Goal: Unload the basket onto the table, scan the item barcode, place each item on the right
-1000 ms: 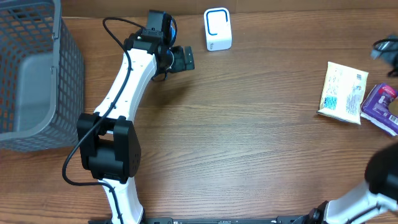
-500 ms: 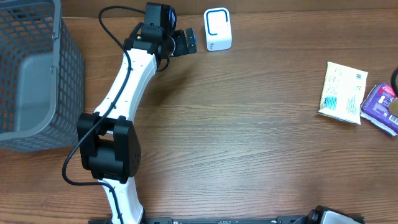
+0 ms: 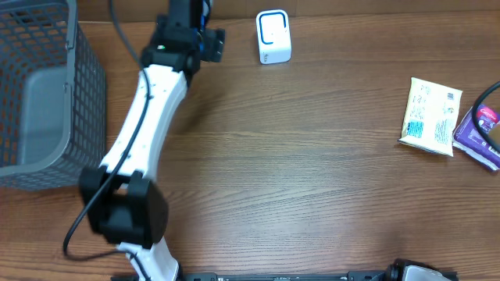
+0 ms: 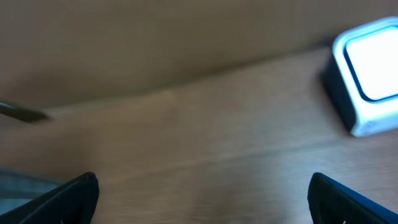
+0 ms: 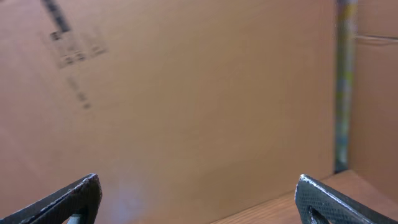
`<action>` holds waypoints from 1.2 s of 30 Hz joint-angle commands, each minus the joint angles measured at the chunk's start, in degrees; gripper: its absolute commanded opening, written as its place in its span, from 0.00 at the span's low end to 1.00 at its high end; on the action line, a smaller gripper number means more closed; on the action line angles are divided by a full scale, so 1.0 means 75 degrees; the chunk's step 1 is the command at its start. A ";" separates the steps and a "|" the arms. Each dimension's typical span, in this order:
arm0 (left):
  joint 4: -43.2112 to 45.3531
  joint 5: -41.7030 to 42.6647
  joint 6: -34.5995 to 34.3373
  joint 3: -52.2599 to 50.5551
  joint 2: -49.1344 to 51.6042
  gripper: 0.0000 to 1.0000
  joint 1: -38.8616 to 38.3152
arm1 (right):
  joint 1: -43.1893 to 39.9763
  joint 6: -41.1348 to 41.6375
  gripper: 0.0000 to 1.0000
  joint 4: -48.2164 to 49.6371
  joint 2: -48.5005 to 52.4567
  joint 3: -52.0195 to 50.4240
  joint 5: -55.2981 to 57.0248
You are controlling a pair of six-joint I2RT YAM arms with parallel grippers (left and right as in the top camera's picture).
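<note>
The white barcode scanner [image 3: 273,37] with a blue ring stands at the far edge of the table; the left wrist view shows the scanner [image 4: 367,74] at upper right. A cream packet [image 3: 430,117] and a purple packet [image 3: 480,136] lie flat at the right edge. My left gripper [image 3: 217,44] hovers left of the scanner, open and empty, its fingertips [image 4: 68,199] wide apart over bare wood. My right gripper [image 5: 199,199] is open and empty, facing a brown cardboard wall; it does not appear in the overhead view.
A grey mesh basket [image 3: 39,94] stands at the left edge. A cardboard wall [image 5: 186,93] runs behind the table. A black cable [image 3: 488,109] loops above the packets at the right edge.
The left arm has swung back toward the far edge, its gripper shifting left and up beside the scanner. The right arm's dark shapes at the right edge have left the overhead view.
</note>
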 commanded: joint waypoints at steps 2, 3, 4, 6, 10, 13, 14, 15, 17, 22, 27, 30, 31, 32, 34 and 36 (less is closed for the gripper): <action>-0.0178 -0.0391 0.0769 0.0227 -0.1134 1.00 0.0425 | 0.0493 -0.0615 1.00 0.0012 -0.0169 -0.0236 -0.0020; -0.0297 -0.0219 0.0717 0.0224 -0.1355 1.00 0.0539 | 0.0586 -0.0854 1.00 0.0012 -0.0198 -0.0335 0.0000; -0.0376 -0.0105 0.0644 0.0221 -0.1515 1.00 0.0618 | 0.0664 -0.0991 1.00 0.0020 -0.0251 -0.0446 0.0067; -0.0501 0.0128 0.0425 0.0154 -0.1923 1.00 0.0804 | 0.0833 -0.1169 1.00 0.0099 -0.0431 -0.0807 0.0271; -0.0289 0.0187 0.0079 -0.0428 -0.2836 1.00 0.1026 | 0.0994 -0.1233 1.00 0.0571 -0.1061 -0.1932 0.0286; 0.0154 0.0189 0.0090 -0.1297 -0.3590 1.00 0.1029 | 0.0997 -0.1241 1.00 0.0970 -0.1781 -0.2888 0.0289; 0.0376 0.0189 0.0087 -0.1670 -0.3876 1.00 0.1029 | 0.0997 -0.1259 1.00 0.1072 -0.2025 -0.3159 0.0289; 0.0627 0.0192 0.0085 -0.2060 -0.4164 1.00 0.1029 | 0.0997 -0.1262 1.00 0.1189 -0.2320 -0.3471 0.0289; 0.1125 0.0192 0.0093 -0.2806 -0.4724 1.00 0.1029 | 0.0997 -0.1262 1.00 0.1396 -0.2917 -0.3993 0.0286; 0.2168 0.0192 0.0114 -0.4062 -0.6030 1.00 0.1029 | 0.0994 -0.1262 1.00 0.1556 -0.4211 -0.4689 0.0286; 0.2407 0.0192 0.0114 -0.4462 -0.7376 1.00 0.1058 | 0.0994 -0.1253 1.00 0.1510 -0.5068 -0.4768 0.0064; 0.2398 0.0195 0.0108 -0.4459 -0.8058 1.00 0.1055 | 0.0994 -0.1198 1.00 0.1513 -0.5240 -0.4762 -0.0274; 0.2407 0.0192 0.0111 -0.4459 -0.8253 1.00 0.1052 | 0.0997 -0.1198 1.00 0.1515 -0.5243 -0.4750 -0.0353; 0.2413 0.0175 0.0117 -0.4453 -0.8434 1.00 0.1052 | 0.0994 -0.1195 1.00 0.1513 -0.5231 -0.4744 -0.0373; 0.2221 -0.0041 0.0114 -0.4441 -0.8786 1.00 0.1052 | 0.0997 -0.1090 1.00 0.1565 -0.5219 -0.4744 -0.0376; 0.2028 -0.0041 0.0108 -0.4447 -0.9168 1.00 0.1075 | 0.0994 -0.1037 1.00 0.1649 -0.5266 -0.4744 -0.0382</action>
